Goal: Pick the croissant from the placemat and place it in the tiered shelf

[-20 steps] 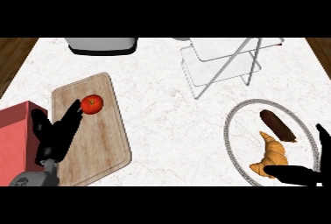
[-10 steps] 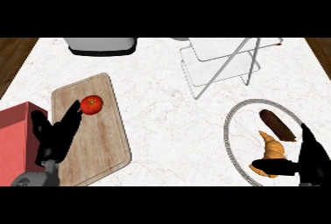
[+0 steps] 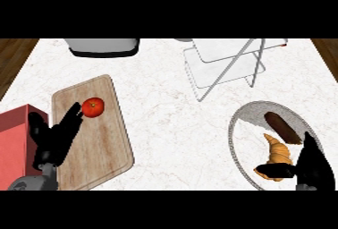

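1. Step in hand, as I am judging it: the approach to the grasp. The croissant is lying on the grey oval placemat at the right of the worktop, not yet lifted.
2. The right hand is coming in from the lower edge, just beside the croissant on its right. Its fingers are pointing up the view, straight and spread away from the thumb, which is reaching across the croissant's lower end. Nothing is being pinched as far as I am seeing.
3. A dark brown stick-shaped item is sharing the placemat, just above the croissant.
4. Next move is calling for: closing fingers and thumb round the croissant without catching the dark item, lifting, then carrying it up-left to the tiered shelf, which is standing well apart at the top.
5. The left hand is resting open over the cutting board, fingers relaxed, near the tomato.
6. Writing, brands, labels: none is showing anywhere.
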